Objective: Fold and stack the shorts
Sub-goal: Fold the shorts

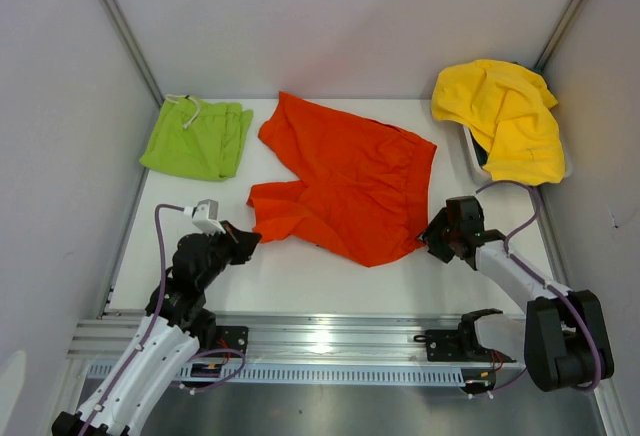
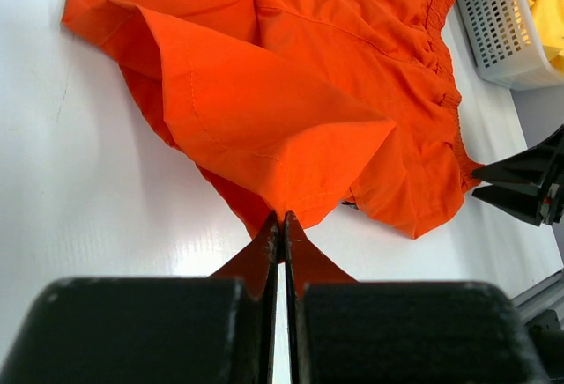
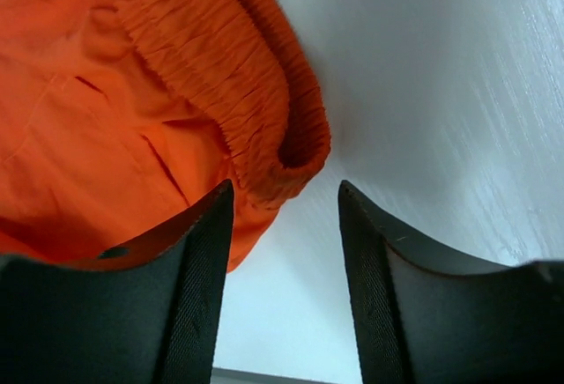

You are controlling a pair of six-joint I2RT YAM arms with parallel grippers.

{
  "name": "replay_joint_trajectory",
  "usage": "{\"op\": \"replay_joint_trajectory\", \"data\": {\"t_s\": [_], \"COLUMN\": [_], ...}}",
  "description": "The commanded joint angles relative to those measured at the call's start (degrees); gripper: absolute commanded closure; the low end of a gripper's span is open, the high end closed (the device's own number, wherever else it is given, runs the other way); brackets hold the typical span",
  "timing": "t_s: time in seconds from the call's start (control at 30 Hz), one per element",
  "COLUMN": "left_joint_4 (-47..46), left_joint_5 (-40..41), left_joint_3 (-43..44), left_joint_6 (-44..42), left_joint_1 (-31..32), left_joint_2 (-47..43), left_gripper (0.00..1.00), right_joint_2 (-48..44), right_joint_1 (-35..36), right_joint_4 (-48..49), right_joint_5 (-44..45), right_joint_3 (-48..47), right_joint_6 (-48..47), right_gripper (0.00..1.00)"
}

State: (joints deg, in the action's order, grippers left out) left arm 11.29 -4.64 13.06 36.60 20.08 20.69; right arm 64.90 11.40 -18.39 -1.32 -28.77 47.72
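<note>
1. Top view: nearest, at six o'clock, the rail (image 1: 320, 341) carries both arm bases. The left gripper (image 1: 245, 239), at seven o'clock, pinches a leg hem of the orange shorts (image 1: 345, 181). The right gripper (image 1: 432, 236), at four o'clock, sits at their waistband corner. These shorts lie spread out mid-table (image 1: 300, 281). The green shorts (image 1: 197, 139) lie folded at ten o'clock, probably as the base of the stack. A yellow cloth (image 1: 500, 116) drapes over a basket (image 1: 463, 148) at two o'clock (no part of this job, I judge).

2. Left wrist: the jaws of the left gripper (image 2: 282, 218) are pressed fully together on a hem corner of the orange shorts (image 2: 264, 93), and the cloth rises to a peak there. A grip that low on one corner suits carrying the leg across in a fold. The right gripper (image 2: 480, 183) shows at three o'clock, at the waistband end.

3. Right wrist: the jaws of the right gripper (image 3: 284, 188) stand moderately apart, one on either side of the gathered waistband (image 3: 264, 111), with nothing gripped yet. I cannot tell whether either finger touches the cloth. Holding both ends would probably let the arms keep the shorts taut while folding.
</note>
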Motion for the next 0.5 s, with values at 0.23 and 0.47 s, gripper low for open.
{"op": "replay_joint_trajectory", "data": {"t_s": [0.23, 0.47], "left_joint_4": [1.3, 2.3], "left_joint_5": [0.4, 1.0], "left_joint_3": [1.5, 1.1], "left_joint_6": [-0.6, -0.3], "left_joint_1": [-0.2, -0.2], "left_joint_2": [-0.3, -1.2], "left_gripper": [1.00, 1.00], "right_joint_2": [3.0, -2.2], "right_joint_1": [-1.0, -8.2], "right_joint_4": [6.4, 0.5], "right_joint_5": [4.8, 5.3], "right_joint_3": [1.5, -0.2], "right_joint_6": [2.1, -0.9], "right_gripper": [0.96, 1.00]}}
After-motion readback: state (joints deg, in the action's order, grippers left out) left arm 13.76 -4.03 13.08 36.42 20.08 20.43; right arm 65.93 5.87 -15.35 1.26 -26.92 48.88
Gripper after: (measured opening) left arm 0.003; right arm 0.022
